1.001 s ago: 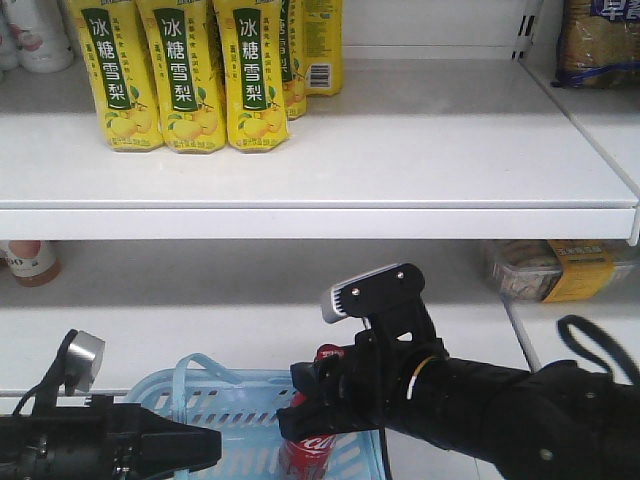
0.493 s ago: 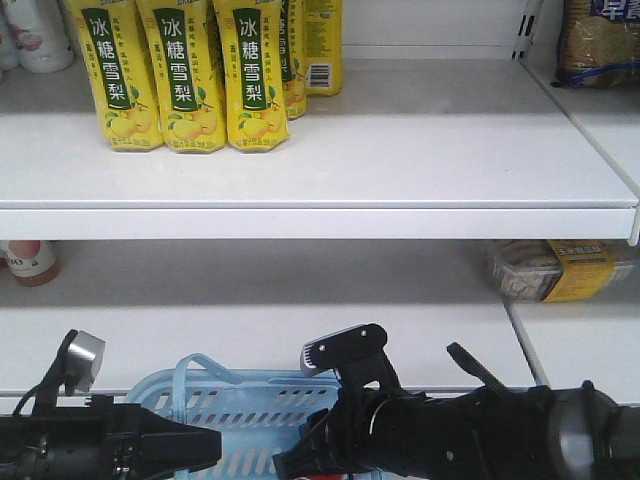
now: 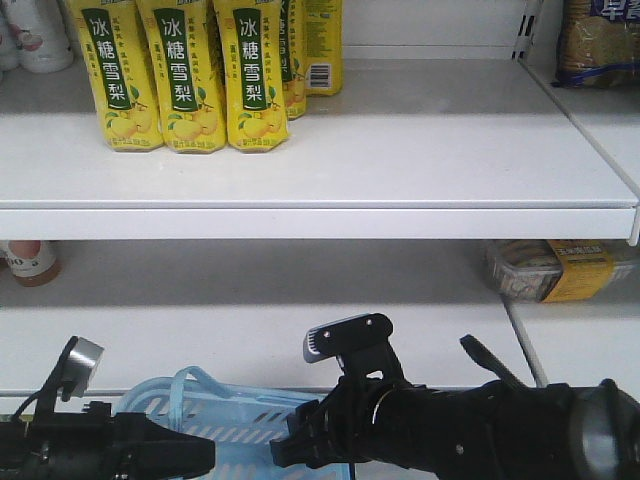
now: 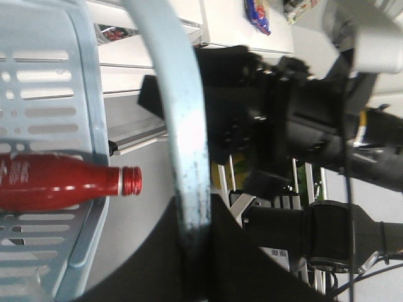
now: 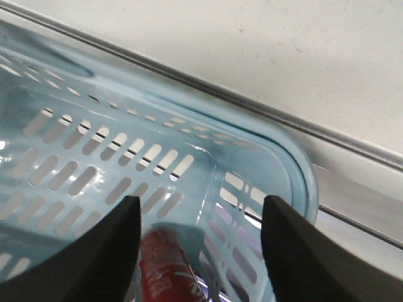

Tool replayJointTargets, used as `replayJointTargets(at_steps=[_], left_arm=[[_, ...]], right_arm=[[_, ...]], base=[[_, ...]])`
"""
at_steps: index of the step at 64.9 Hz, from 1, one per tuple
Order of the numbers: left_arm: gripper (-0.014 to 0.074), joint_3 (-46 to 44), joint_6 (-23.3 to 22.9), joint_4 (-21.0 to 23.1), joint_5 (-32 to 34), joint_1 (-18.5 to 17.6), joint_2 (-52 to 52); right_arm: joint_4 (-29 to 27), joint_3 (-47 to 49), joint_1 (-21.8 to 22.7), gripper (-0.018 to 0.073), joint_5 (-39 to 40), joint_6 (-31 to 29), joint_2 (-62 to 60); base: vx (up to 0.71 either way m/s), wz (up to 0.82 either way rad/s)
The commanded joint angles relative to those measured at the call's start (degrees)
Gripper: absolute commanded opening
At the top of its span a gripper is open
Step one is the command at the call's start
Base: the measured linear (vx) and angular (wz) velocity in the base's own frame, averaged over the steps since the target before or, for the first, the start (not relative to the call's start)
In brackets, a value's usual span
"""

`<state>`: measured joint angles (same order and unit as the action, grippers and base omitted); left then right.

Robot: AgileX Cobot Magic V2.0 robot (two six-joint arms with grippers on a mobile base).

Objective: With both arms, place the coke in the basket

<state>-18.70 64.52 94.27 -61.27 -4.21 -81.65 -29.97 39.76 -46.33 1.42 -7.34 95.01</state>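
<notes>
White store shelving fills the background. Coke — lower centre of my right wrist view, lying inside the basket. Right gripper wide, empty above it. Left gripper holds the basket handle. Placement looks done; only retreat left.

The basket is pale blue, its walls patterned with rows of slots; its handle is the same blue, scuffed darker in places. The coke is red with white marks, probably lettering, too blurred to read. Both end effectors, left and right, are black. The cartons are yellow with dark green bands bearing white characters. The shelf is white.
</notes>
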Motion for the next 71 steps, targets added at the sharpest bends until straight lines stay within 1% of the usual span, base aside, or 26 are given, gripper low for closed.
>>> replayJointTargets(at_steps=[1, 13, 25, 32, 36, 42, 45, 47, 51, 57, 69, 71], left_arm=[[-0.0006, -1.2, 0.5, 8.0, -8.4, -0.2, 1.5], [-0.0006, -1.2, 0.5, 8.0, -8.4, -0.2, 1.5], [-0.0006, -1.2, 0.5, 8.0, -8.4, -0.2, 1.5], [-0.0006, -1.2, 0.5, 8.0, -8.4, -0.2, 1.5], [-0.0006, -1.2, 0.5, 8.0, -8.4, -0.2, 1.5], [-0.0006, -1.2, 0.5, 8.0, -8.4, -0.2, 1.5], [-0.0006, -1.2, 0.5, 8.0, -8.4, -0.2, 1.5], [-0.0006, -1.2, 0.5, 8.0, -8.4, -0.2, 1.5], [-0.0006, -1.2, 0.5, 8.0, -8.4, -0.2, 1.5], [-0.0006, -1.2, 0.5, 8.0, -8.4, -0.2, 1.5], [-0.0006, -1.2, 0.5, 8.0, -8.4, -0.2, 1.5], [-0.0006, -1.2, 0.5, 8.0, -8.4, -0.2, 1.5]], right_arm=[[-0.2, 1.6, -0.1, 0.0442, 2.4, -0.5, -4.8], [0.0, 1.4, -0.1, 0.0442, -0.4, -3.2, -13.1], [0.7, 1.4, 0.3, 0.0442, 0.0, -10.5, -22.7], [0.8, 1.4, 3.1, 0.0442, 0.1, -12.6, -27.9], [1.5, 1.4, 6.6, 0.0442, -0.8, -12.8, -30.6], [1.6, 1.4, 13.3, 0.0442, -2.8, -12.8, -33.2], [1.9, 1.4, 17.7, 0.0442, -4.7, -13.8, -34.7], [2.1, 1.4, 19.4, 0.0442, -5.5, -14.4, -35.2], [3.2, 1.4, 24.4, 0.0442, -7.9, -15.9, -36.9], [5.8, 1.4, 31.5, 0.0442, -10.5, -16.5, -39.4], [7.5, 1.4, 43.1, 0.0442, -13.3, -17.1, -45.6], [7.8, 1.4, 44.2, 0.0441, -13.7, -17.3, -46.4]], base=[[0.00, 0.00], [0.00, 0.00], [0.00, 0.00], [0.00, 0.00], [0.00, 0.00], [0.00, 0.00], [0.00, 0.00], [0.00, 0.00], [0.00, 0.00], [0.00, 0.00], [0.00, 0.00], [0.00, 0.00]])
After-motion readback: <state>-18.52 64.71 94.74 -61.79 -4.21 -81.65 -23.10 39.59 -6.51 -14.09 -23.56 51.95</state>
